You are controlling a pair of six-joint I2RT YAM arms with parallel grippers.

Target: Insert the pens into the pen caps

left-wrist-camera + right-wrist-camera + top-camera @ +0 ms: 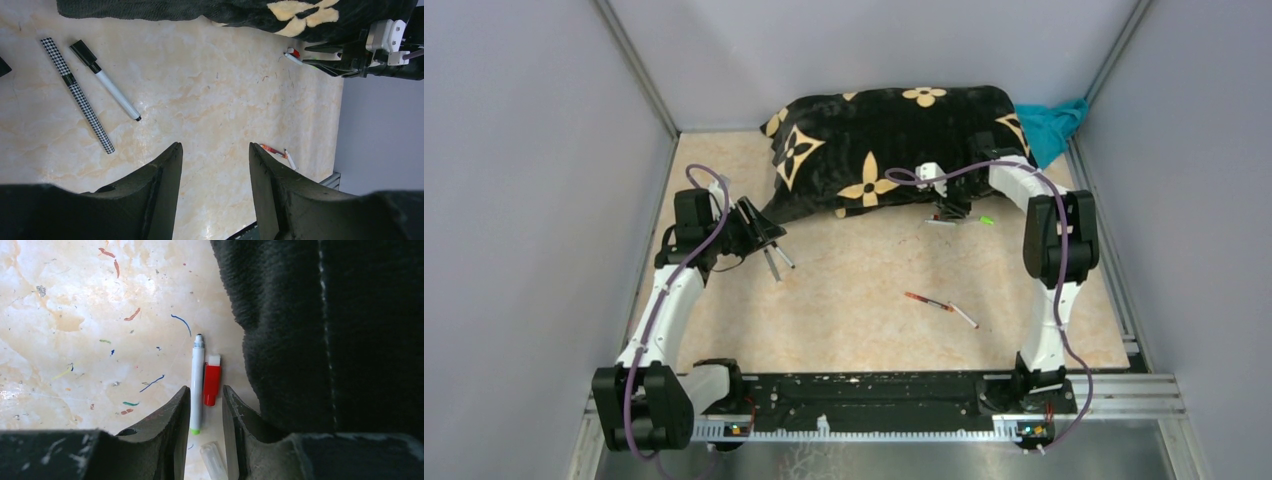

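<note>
**Pens loose on the tabletop; right pincer low over one pen and a red cap**

Top view: I see my left pincer [759,232] over the left side of the tabletop [864,340], near the edge of the black flowered cloth [884,140]. My right pincer [949,208] is down at the cloth's near edge. Well apart from both, mid-tabletop, a red pen [927,301] and a short white pen [964,316] lie almost end to end.

Left wrist view: the left pincer's jaws stand well apart, with nothing between them but bare tabletop. Beyond the fingertips a houndstooth pen [77,95] and a black-ended white pen [107,85] lie side by side, not touching.

Right wrist view: the right pincer's jaws stand close together, leaving a narrow gap. In that gap I see the green end of a green-tipped white pen [197,385] and the near end of a red cap [212,381]. The two lie just beside each other on the tabletop, next to the cloth. The pen's dark tip is bare and points away. Its green end meets one finger, but I cannot tell whether the jaws actually grip it. A clear tube [215,462] lies deeper between the fingers.
</note>
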